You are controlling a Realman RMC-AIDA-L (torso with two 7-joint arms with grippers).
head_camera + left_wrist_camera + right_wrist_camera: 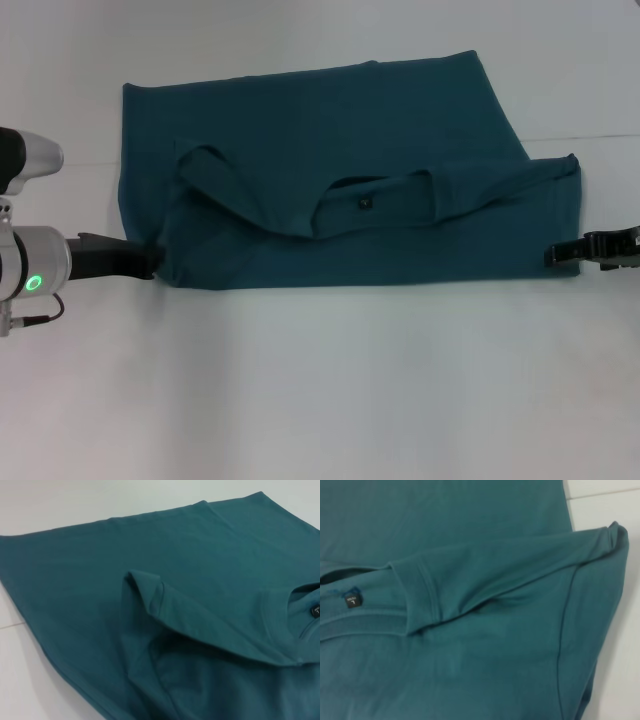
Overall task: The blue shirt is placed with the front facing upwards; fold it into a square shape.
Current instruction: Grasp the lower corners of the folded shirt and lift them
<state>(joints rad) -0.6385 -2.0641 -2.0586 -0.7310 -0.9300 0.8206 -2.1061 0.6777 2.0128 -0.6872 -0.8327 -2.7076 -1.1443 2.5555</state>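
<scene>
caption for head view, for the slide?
Blue shirt half-folded on white table, left gripper and right gripper at its near corners.

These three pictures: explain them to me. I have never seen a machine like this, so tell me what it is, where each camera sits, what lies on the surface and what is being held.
This is a robot with two arms, each ending in a gripper. The wide picture comes from a camera on its head, looking down at a white table. The other two come from cameras on its wrists, close to the cloth.

On the table lies the blue shirt, already folded once, with its neck opening and small dark neck tag on top. The tag also shows in the right wrist view.

The left gripper sits at the shirt's left edge and the right gripper at its right edge. The left one is pinching the cloth; the right one is open and holds nothing.
</scene>
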